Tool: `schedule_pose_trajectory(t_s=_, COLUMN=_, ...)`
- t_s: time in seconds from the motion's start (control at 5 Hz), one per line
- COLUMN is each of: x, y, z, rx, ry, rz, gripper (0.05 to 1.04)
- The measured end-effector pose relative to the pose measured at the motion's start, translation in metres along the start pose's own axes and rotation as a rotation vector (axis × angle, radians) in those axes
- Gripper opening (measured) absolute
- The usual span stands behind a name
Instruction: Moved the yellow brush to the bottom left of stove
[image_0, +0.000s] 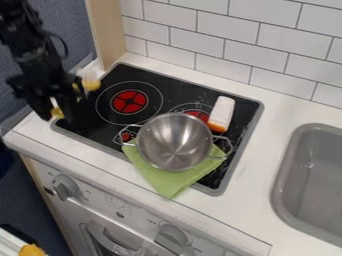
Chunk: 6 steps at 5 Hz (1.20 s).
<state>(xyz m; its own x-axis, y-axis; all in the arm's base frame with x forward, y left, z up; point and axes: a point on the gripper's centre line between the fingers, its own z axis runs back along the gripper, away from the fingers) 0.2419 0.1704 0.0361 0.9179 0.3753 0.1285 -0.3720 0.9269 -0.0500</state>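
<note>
The black gripper (61, 100) hangs at the left edge of the stove (107, 140), over its front left corner. Yellow parts of what looks like the brush (89, 85) show on both sides of the gripper, one at its upper right and one low near the stove's left rim. The gripper hides the stretch between them. Whether the brush is held or rests on the stove cannot be made out.
A metal pot (174, 142) sits on a green cloth (165, 181) at the stove's front right. Behind it lies a white and orange object (222, 113). A grey sink (286, 172) is at right; a wooden post (107, 32) stands behind the left corner.
</note>
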Motion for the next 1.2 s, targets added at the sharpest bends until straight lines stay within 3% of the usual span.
schedule_pose_trajectory(t_s=0.4, x=0.007, y=0.004, z=-0.026, rx=-0.011, ry=0.043, rz=-0.022, gripper=0.513)
schedule_pose_trajectory(t_s=0.6, x=0.013, y=-0.002, z=-0.028, rx=-0.003, ry=0.054, rz=-0.047, gripper=0.579)
schedule_pose_trajectory(t_s=0.8, x=0.010, y=-0.007, z=-0.028, rx=0.010, ry=0.087, rz=-0.067, gripper=0.881)
schedule_pose_trajectory(t_s=1.0, x=0.011, y=-0.007, z=-0.016, rx=0.017, ry=0.072, rz=-0.087, gripper=1.011)
schedule_pose_trajectory(t_s=1.2, x=0.013, y=-0.014, z=0.015, rx=0.050, ry=0.043, rz=-0.111, gripper=1.005)
